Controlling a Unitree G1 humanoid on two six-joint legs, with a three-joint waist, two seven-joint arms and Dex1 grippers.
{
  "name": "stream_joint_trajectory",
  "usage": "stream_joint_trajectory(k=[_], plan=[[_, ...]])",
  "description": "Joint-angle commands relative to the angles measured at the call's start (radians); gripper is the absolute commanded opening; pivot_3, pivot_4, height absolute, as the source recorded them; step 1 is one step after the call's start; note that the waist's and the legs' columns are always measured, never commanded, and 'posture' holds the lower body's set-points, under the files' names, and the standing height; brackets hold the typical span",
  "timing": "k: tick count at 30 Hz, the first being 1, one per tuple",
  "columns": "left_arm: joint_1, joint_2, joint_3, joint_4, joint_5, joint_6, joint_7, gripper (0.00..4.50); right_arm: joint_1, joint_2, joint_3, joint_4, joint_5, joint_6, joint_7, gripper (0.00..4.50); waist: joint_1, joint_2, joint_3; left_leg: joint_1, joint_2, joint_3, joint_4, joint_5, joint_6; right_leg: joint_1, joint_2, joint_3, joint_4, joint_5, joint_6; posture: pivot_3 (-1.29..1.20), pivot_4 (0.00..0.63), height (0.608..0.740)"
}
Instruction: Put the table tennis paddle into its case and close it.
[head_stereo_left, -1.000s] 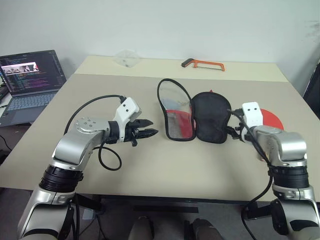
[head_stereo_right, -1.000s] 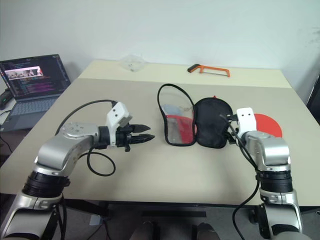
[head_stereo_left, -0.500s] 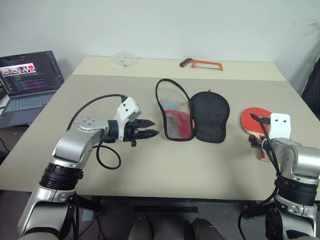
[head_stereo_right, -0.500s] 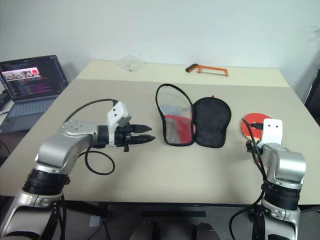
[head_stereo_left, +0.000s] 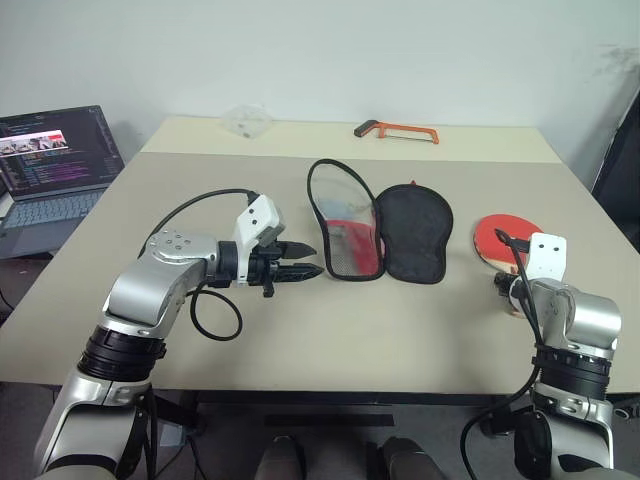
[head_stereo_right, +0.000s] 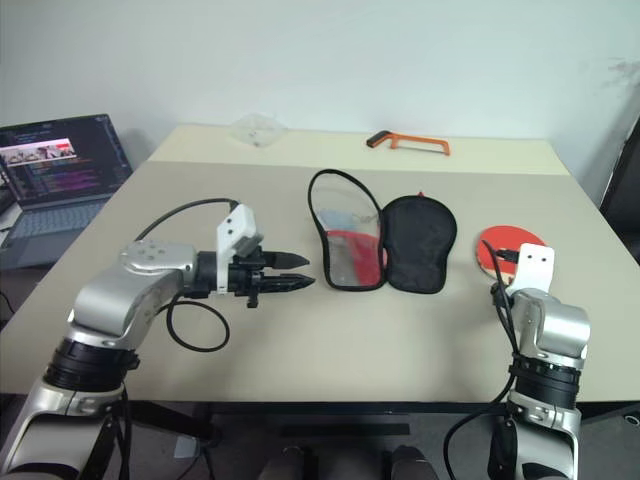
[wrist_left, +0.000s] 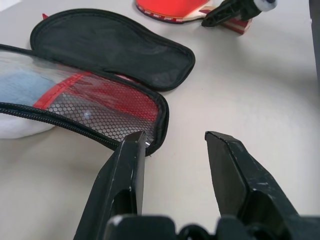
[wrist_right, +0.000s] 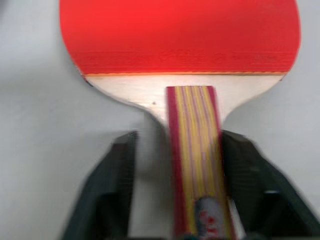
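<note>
Sitting off the table's left edge, a laptop (head_stereo_left: 55, 160) shows a lit screen. On the table (head_stereo_left: 300, 340), the left gripper (head_stereo_left: 302, 271) hovers well above the surface, its two black fingers (wrist_left: 122, 175) parted a moderate way with nothing between them, tips pointing toward the case (head_stereo_left: 375, 232) and close to its mesh edge without touching it. At the far edge lie a crumpled clear plastic piece (head_stereo_left: 245, 119) and, further right, an orange-handled hacksaw (head_stereo_left: 395, 129). The case lies unzipped and spread flat in the middle of the table: its clear-and-mesh half with red trim on the left, its black half (head_stereo_left: 412, 232) on the right. Well to the right of it, the table tennis paddle (head_stereo_left: 497, 237) lies flat, red face up, handle (wrist_right: 196, 150) toward the robot. The right gripper (wrist_right: 182, 200) sits at that handle, one finger on each side of it; the left finger stands a little apart from the wood, so the handle is not yet gripped.
</note>
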Motion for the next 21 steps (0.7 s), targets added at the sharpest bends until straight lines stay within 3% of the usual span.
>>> stream_joint_trajectory(k=[1, 7, 14, 21], plan=[[0.005, 0.012, 0.027, -0.048, -0.010, 0.002, 0.011, 2.05, -0.015, 0.001, -0.021, 0.010, -0.010, 0.003, -0.037, 1.16, 0.002, 0.000, 0.000, 0.000, 0.000, 0.000, 0.000, 0.001, -0.001, 0.000, 0.000, 0.000, 0.000, 0.000, 0.000, 0.00, 0.150, 0.740], [0.016, 0.016, 0.031, -0.053, -0.008, 0.001, 0.026, 2.05, -0.171, 0.022, 0.056, -0.043, -0.014, -0.007, -0.069, 1.04, -0.001, 0.003, 0.002, -0.001, 0.000, 0.002, -0.001, 0.002, -0.001, -0.002, 0.000, 0.001, 0.000, 0.002, -0.003, 0.00, 0.150, 0.740], [0.020, 0.014, 0.027, -0.055, -0.006, -0.003, 0.042, 2.05, -0.351, 0.186, 0.125, 0.019, 0.012, -0.056, -0.112, 1.04, -0.012, 0.004, 0.003, -0.002, 0.001, 0.002, -0.012, 0.002, -0.002, -0.009, 0.001, 0.002, 0.001, 0.000, -0.007, 0.00, 0.150, 0.740], [0.054, 0.028, 0.045, -0.098, -0.018, 0.018, 0.063, 2.05, -0.413, 0.364, 0.118, 0.106, 0.024, -0.104, -0.181, 1.04, -0.002, 0.004, 0.003, -0.013, 0.001, 0.002, -0.014, 0.003, -0.003, -0.020, 0.001, 0.000, 0.001, -0.001, -0.010, 0.00, 0.150, 0.740]])
